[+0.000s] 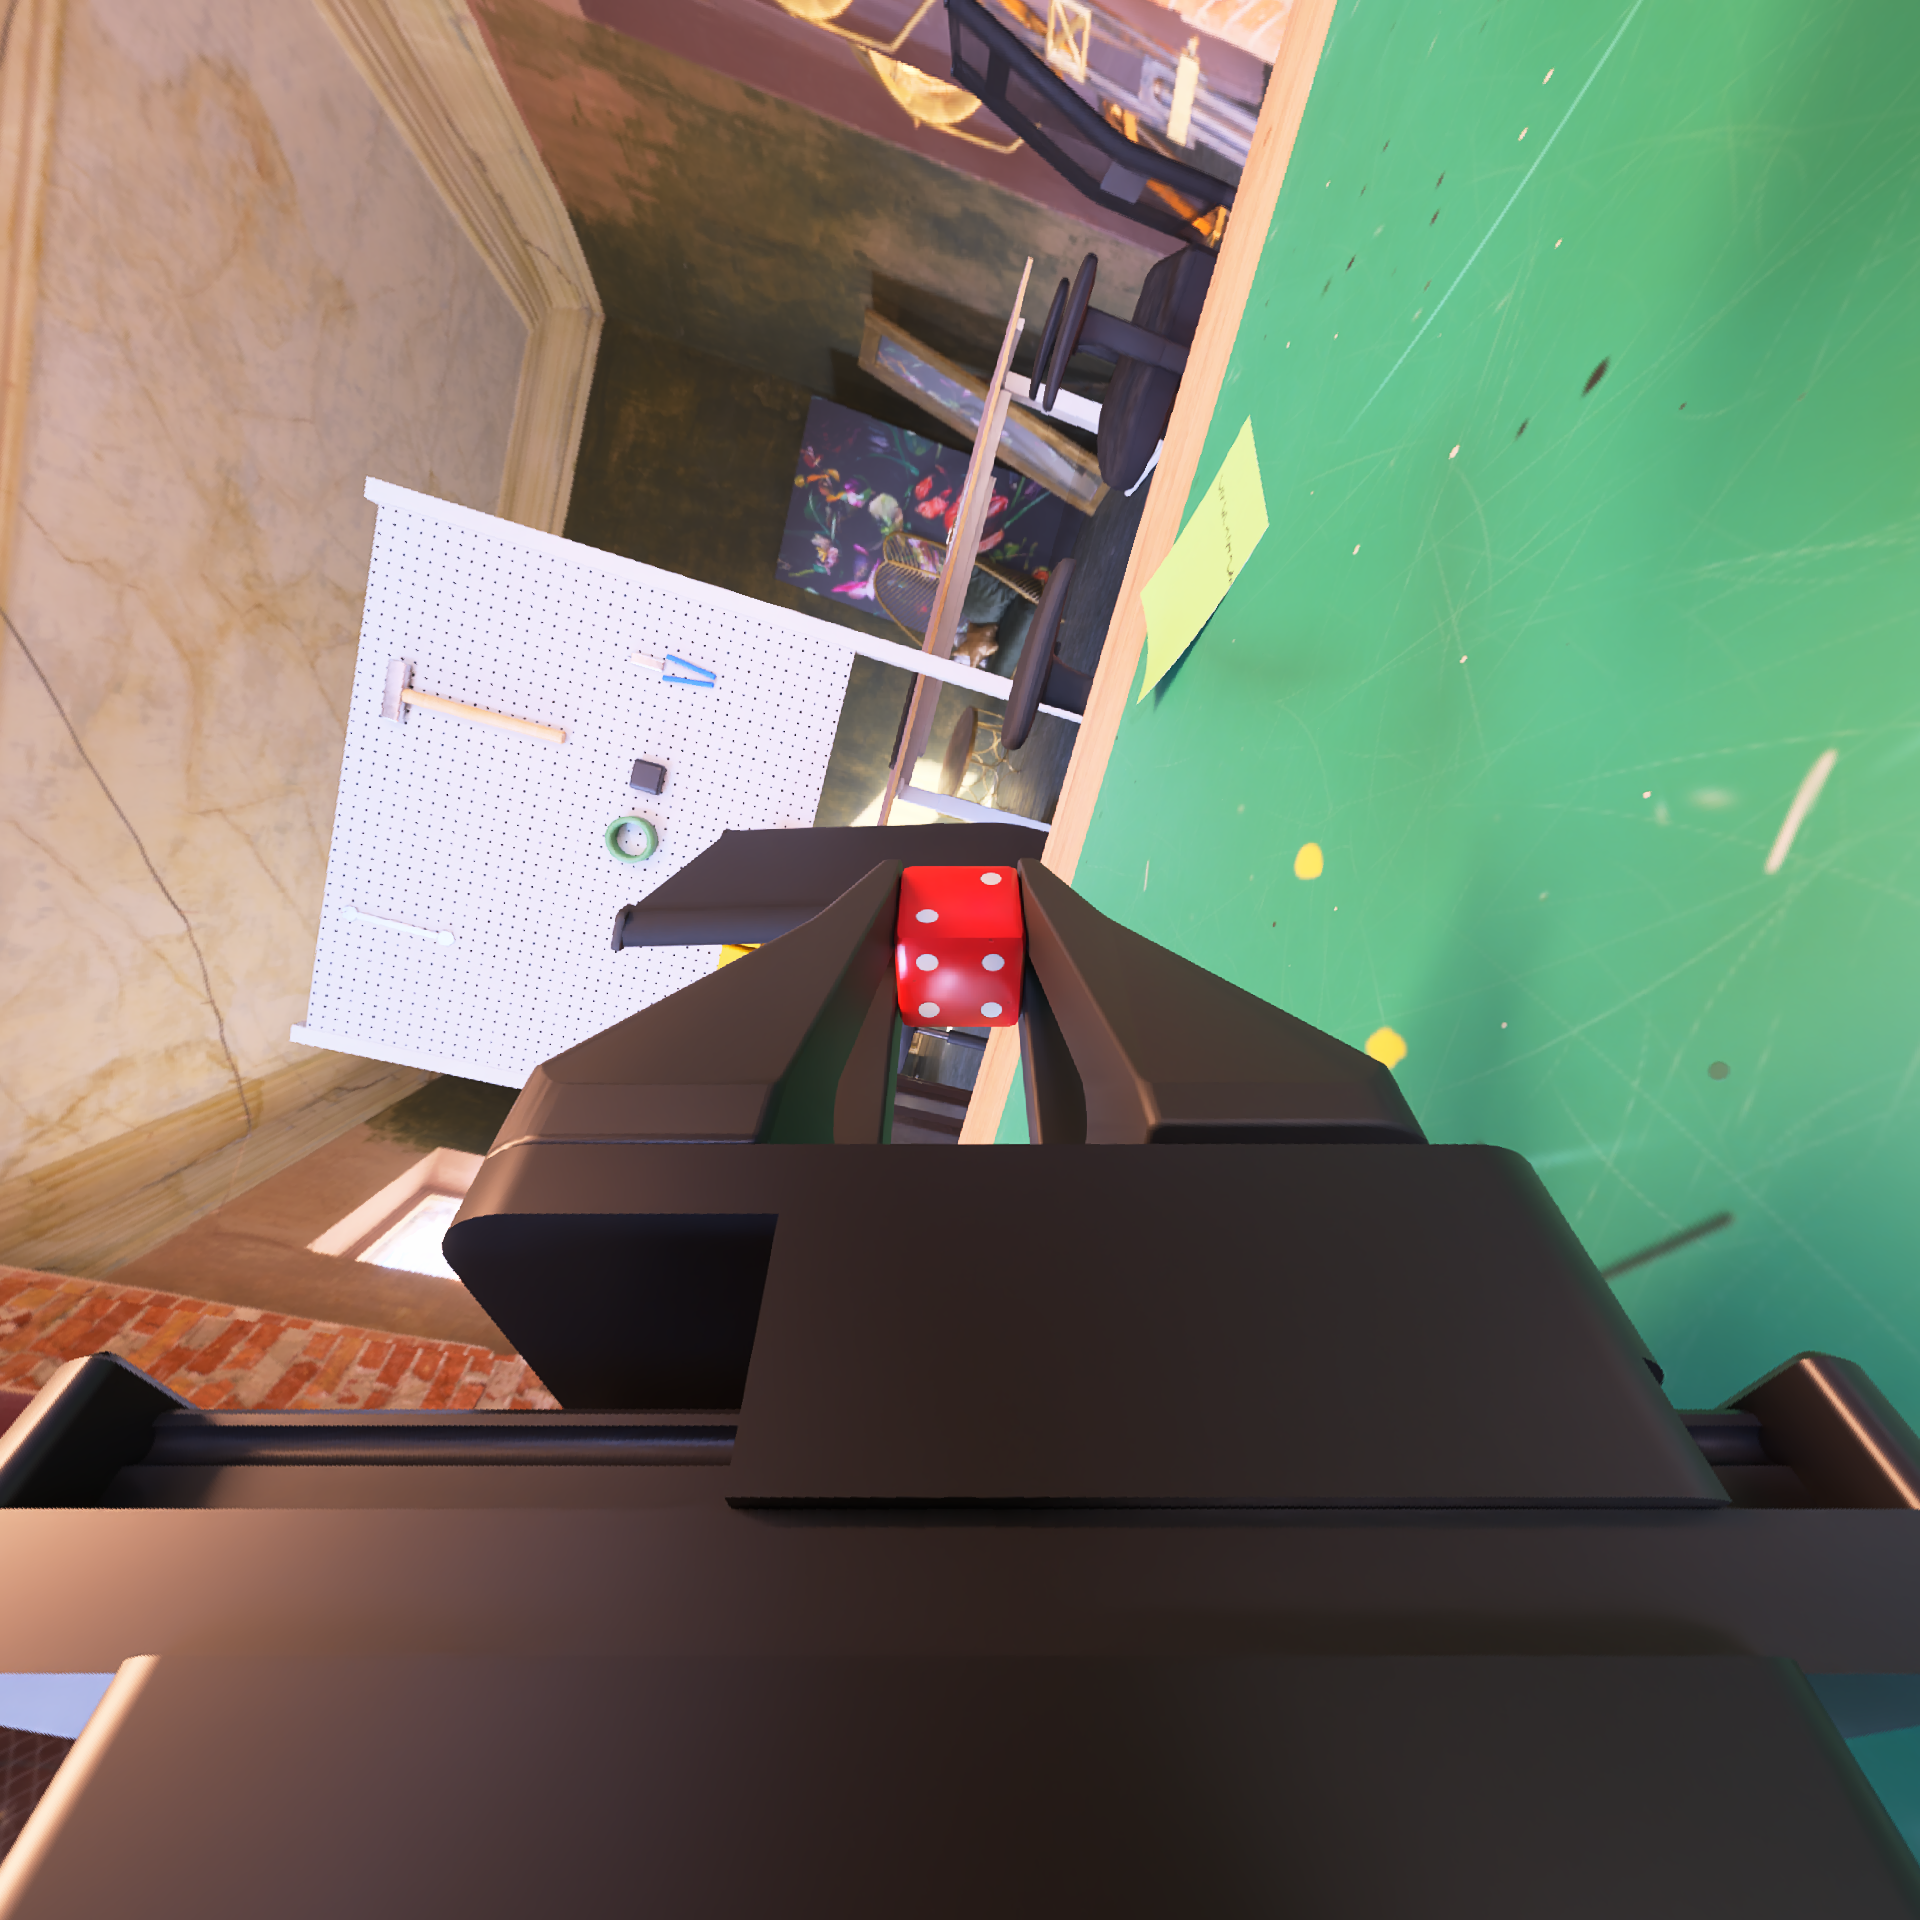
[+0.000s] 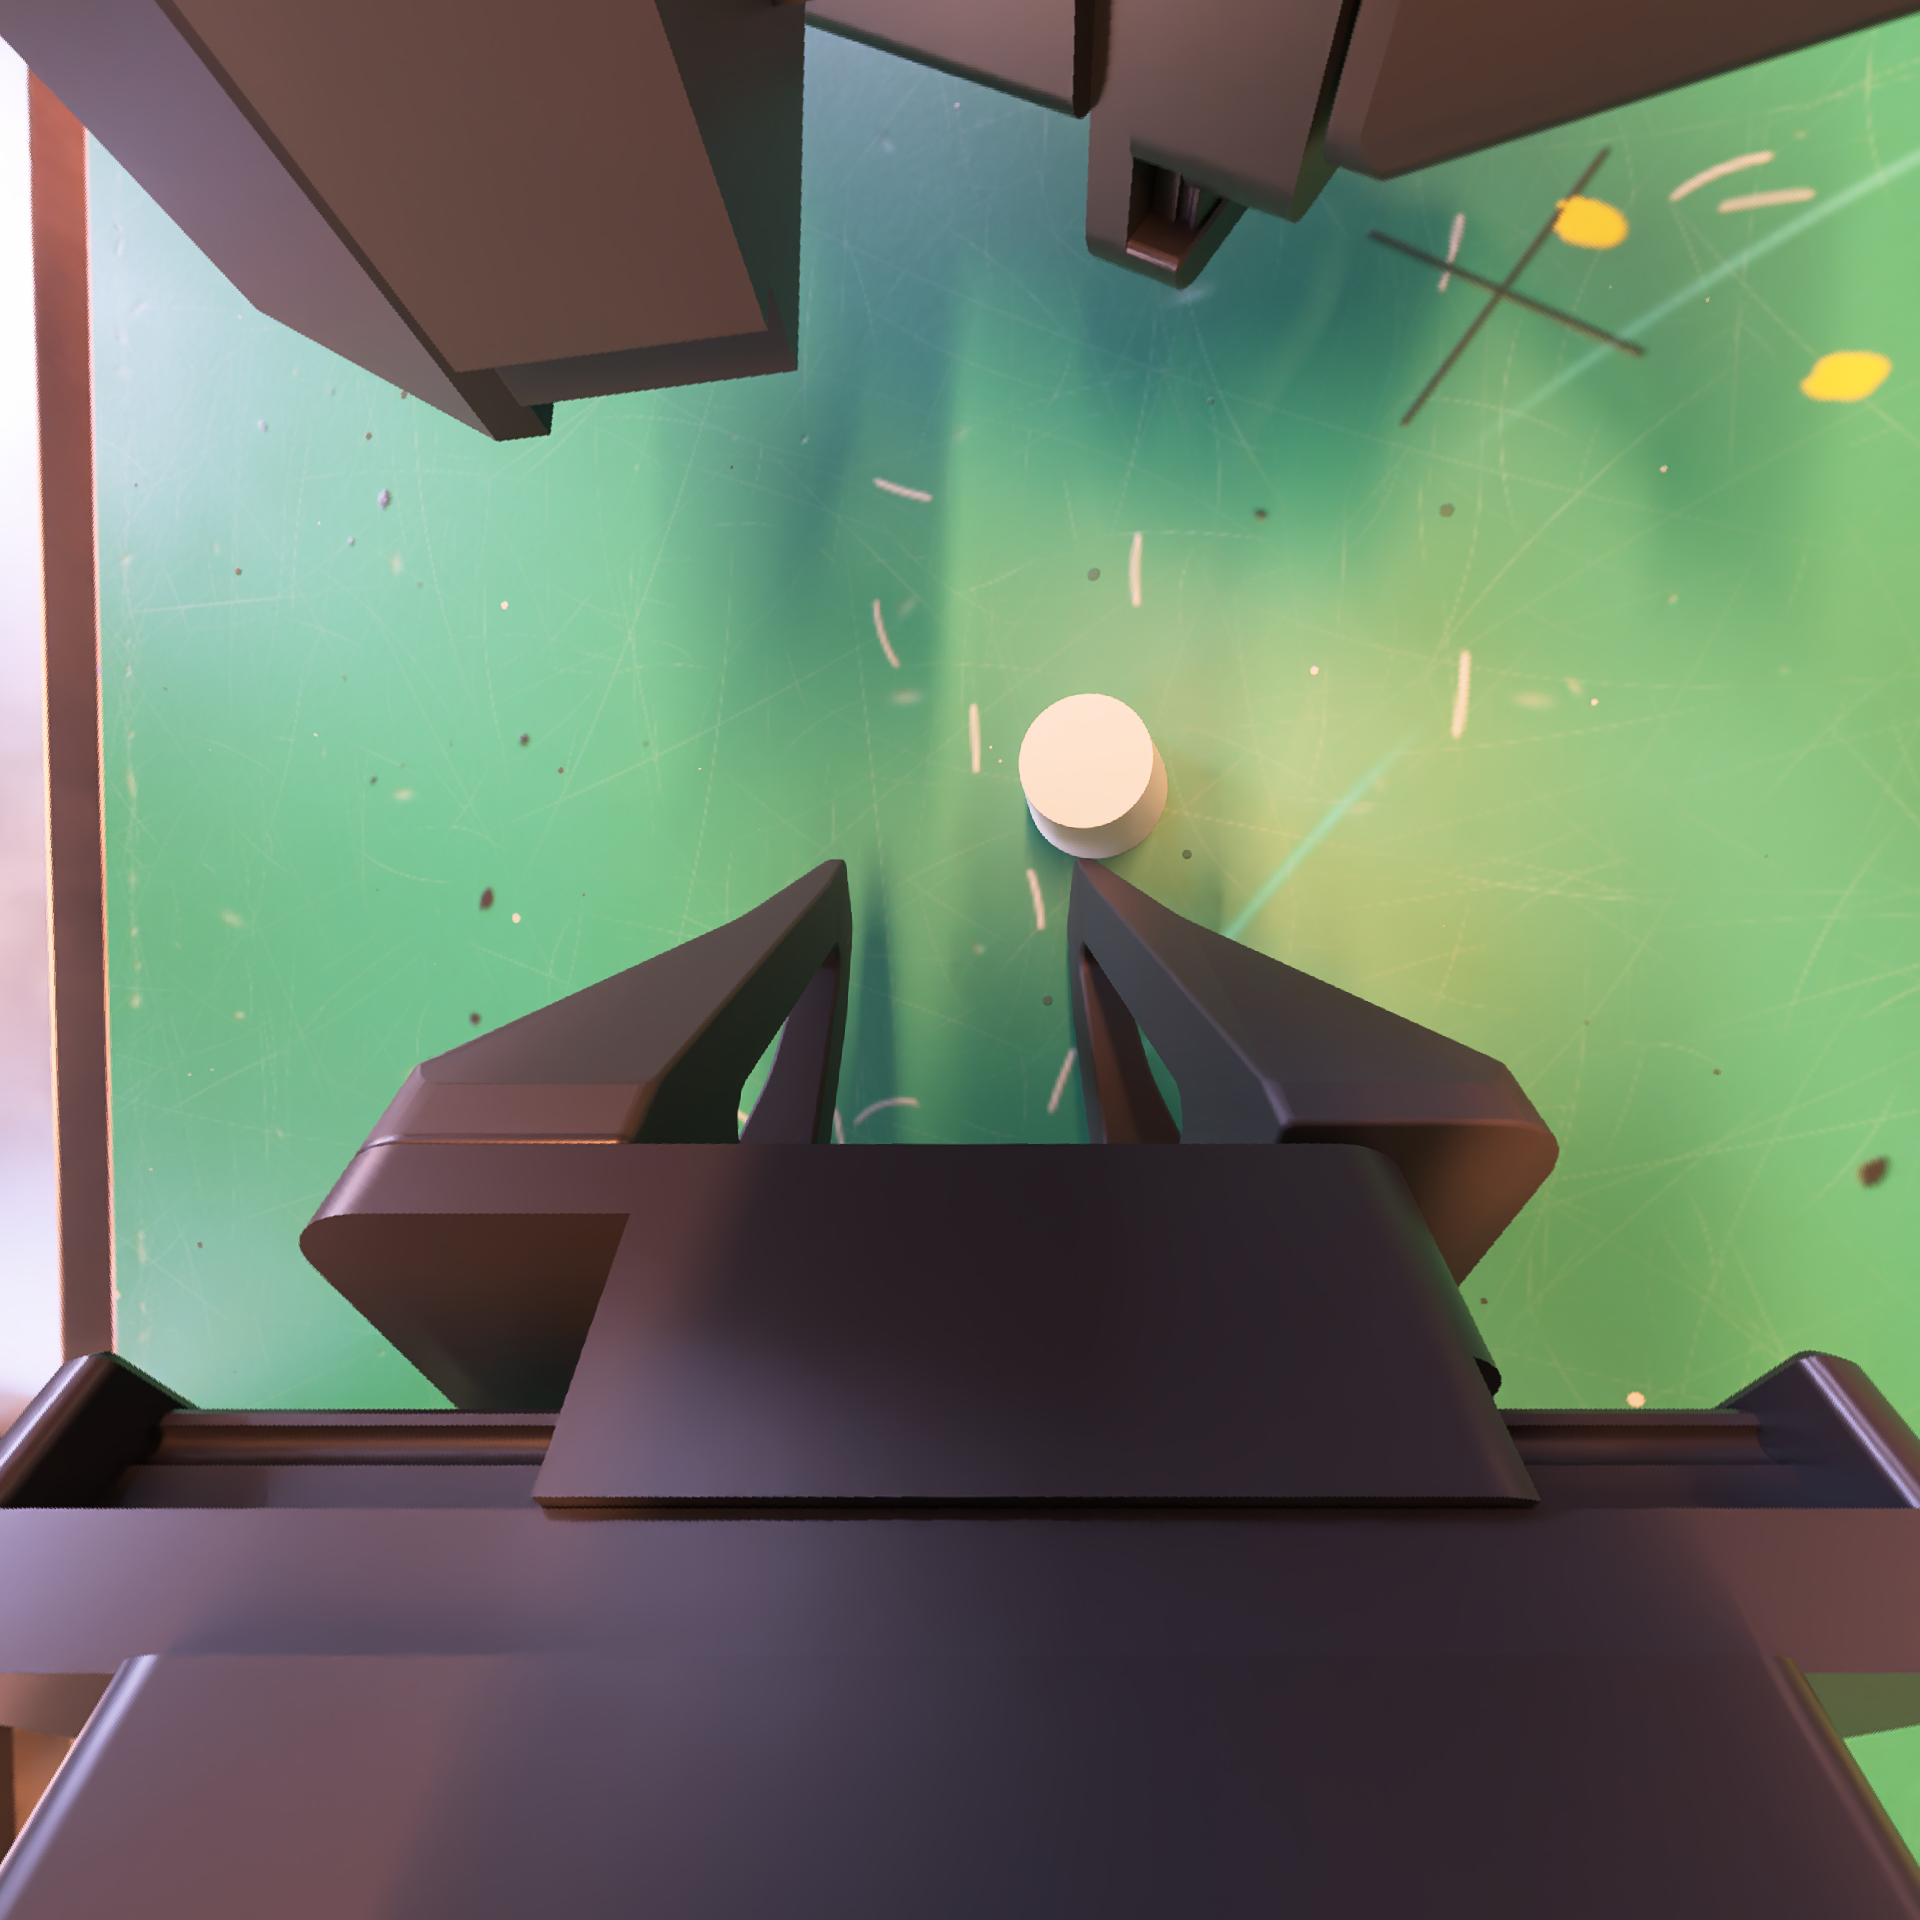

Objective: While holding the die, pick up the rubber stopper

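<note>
In the left wrist view my left gripper (image 1: 960, 914) is shut on a red die (image 1: 958, 948) with white pips, held between the fingertips above the green mat (image 1: 1558, 727). In the right wrist view a cream-white rubber stopper (image 2: 1091, 774) stands upright on the green mat (image 2: 520, 727). My right gripper (image 2: 958, 883) is open and empty, pointing down at the mat. The stopper lies just beyond the right fingertip (image 2: 1091, 883), a little to the right of the gap between the fingers.
Parts of the other arm (image 2: 520, 208) hang at the top of the right wrist view. The mat's wooden edge (image 2: 62, 727) runs along the left. A yellow sticky note (image 1: 1205, 561) lies near the mat's edge. A white pegboard (image 1: 540, 779) with tools stands beyond the table.
</note>
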